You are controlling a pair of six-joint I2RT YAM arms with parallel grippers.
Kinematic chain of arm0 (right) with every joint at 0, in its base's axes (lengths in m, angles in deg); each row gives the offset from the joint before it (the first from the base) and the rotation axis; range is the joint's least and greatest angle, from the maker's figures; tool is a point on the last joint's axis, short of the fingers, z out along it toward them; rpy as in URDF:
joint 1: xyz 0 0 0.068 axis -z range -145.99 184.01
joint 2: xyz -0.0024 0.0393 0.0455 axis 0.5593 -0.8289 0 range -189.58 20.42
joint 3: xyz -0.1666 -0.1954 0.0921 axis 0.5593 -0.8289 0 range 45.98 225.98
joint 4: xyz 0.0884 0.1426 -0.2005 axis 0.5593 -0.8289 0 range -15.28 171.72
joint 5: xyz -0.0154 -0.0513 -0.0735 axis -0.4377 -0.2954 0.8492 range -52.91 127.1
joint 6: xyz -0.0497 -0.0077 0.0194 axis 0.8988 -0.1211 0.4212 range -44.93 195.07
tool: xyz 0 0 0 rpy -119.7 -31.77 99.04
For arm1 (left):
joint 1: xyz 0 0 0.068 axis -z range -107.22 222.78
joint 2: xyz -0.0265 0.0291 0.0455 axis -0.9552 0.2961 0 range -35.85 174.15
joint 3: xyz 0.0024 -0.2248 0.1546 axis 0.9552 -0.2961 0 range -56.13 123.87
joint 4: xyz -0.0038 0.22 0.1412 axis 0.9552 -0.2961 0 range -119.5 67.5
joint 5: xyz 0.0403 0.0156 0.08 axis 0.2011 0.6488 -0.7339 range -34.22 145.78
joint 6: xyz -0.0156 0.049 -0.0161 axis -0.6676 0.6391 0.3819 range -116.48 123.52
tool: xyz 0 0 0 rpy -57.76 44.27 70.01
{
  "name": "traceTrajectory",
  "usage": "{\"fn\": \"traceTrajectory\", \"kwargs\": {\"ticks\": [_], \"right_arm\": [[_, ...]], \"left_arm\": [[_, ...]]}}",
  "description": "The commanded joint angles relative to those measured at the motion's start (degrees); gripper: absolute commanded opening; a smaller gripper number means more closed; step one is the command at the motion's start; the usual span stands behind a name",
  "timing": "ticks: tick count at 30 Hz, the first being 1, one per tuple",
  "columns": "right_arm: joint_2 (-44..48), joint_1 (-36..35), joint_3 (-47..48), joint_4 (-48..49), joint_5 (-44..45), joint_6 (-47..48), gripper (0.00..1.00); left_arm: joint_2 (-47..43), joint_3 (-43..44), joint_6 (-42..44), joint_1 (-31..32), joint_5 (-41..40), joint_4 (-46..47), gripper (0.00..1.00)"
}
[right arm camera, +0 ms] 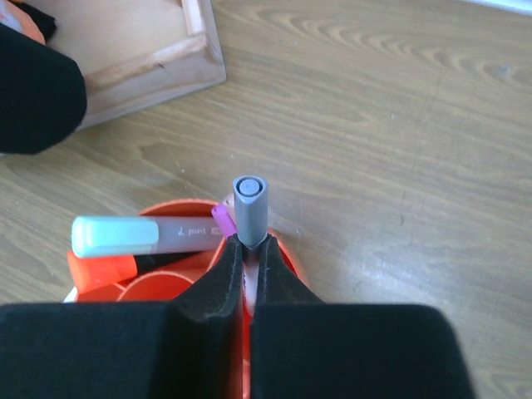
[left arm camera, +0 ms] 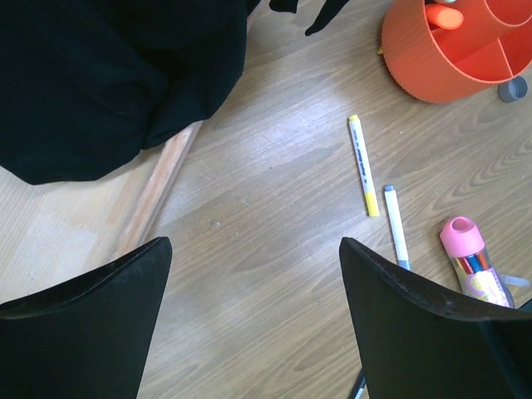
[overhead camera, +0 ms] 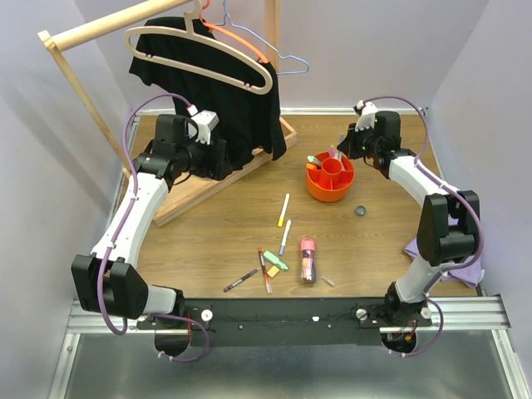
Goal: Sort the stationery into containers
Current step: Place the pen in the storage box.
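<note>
The orange organiser (overhead camera: 320, 193) stands right of centre, with several markers in it. My right gripper (overhead camera: 342, 150) is above its far rim, shut on a grey-capped pen (right arm camera: 250, 208) held upright over the organiser rim (right arm camera: 179, 206). A mint-capped highlighter (right arm camera: 150, 235) lies across the compartments. On the table lie a yellow pen (overhead camera: 283, 205), a white pen (overhead camera: 285, 236), a pink tube (overhead camera: 307, 259), a green highlighter (overhead camera: 277, 263), a red pen (overhead camera: 264, 270) and a dark pen (overhead camera: 240, 280). My left gripper (overhead camera: 223, 158) is open and empty near the rack base, well left of the yellow pen (left arm camera: 363, 165).
A wooden rack base (overhead camera: 208, 187) with a black garment (overhead camera: 216, 83) on a hanger fills the back left. A small dark cap (overhead camera: 361, 211) lies right of the organiser. A purple cloth (overhead camera: 465, 266) lies by the right arm.
</note>
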Motion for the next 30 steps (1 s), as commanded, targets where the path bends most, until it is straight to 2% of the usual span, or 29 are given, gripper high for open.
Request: {"fn": "traceTrajectory", "kwargs": {"ticks": [1, 2, 8, 19, 21, 24, 26, 28, 30], "right_arm": [[2.54, -0.18, -2.01, -3.18, 2.16, 1.86, 0.18], [2.98, -0.18, -2.53, -3.35, 2.25, 1.77, 0.28], [7.02, -0.18, -2.80, -5.80, 3.04, 1.86, 0.53], [19.23, -0.18, -1.48, -16.97, 2.09, 0.99, 0.56], [21.69, -0.18, -1.57, -20.48, 0.16, 0.28, 0.56], [23.45, -0.44, -1.05, -26.28, -7.22, 0.80, 0.58], [24.42, -2.19, -0.61, -30.05, -6.90, -0.76, 0.58], [24.86, -3.16, -0.43, -31.82, -7.48, -7.53, 0.59], [25.22, -5.70, -0.34, -33.41, -9.60, -4.50, 0.58]], "left_arm": [[-2.47, -1.14, -0.37, 0.64, 0.73, 0.68, 0.91], [-2.65, -1.22, -0.37, 0.64, 0.81, 0.50, 0.91], [-4.06, -1.84, -0.72, 0.64, 1.43, 0.94, 0.91], [-7.40, -1.75, -0.11, 1.95, 1.61, -1.60, 0.91], [-8.10, -1.93, 0.24, 2.04, 1.08, -1.96, 0.92], [-9.33, -2.19, 0.68, 2.04, 0.20, -2.31, 0.93], [-10.12, -2.28, 0.77, 2.04, -0.33, -2.75, 0.94], [-10.48, -2.37, 0.86, 2.04, 0.28, -3.97, 0.93], [-11.00, -2.63, 0.86, 2.04, 0.20, -4.59, 0.93]]}}
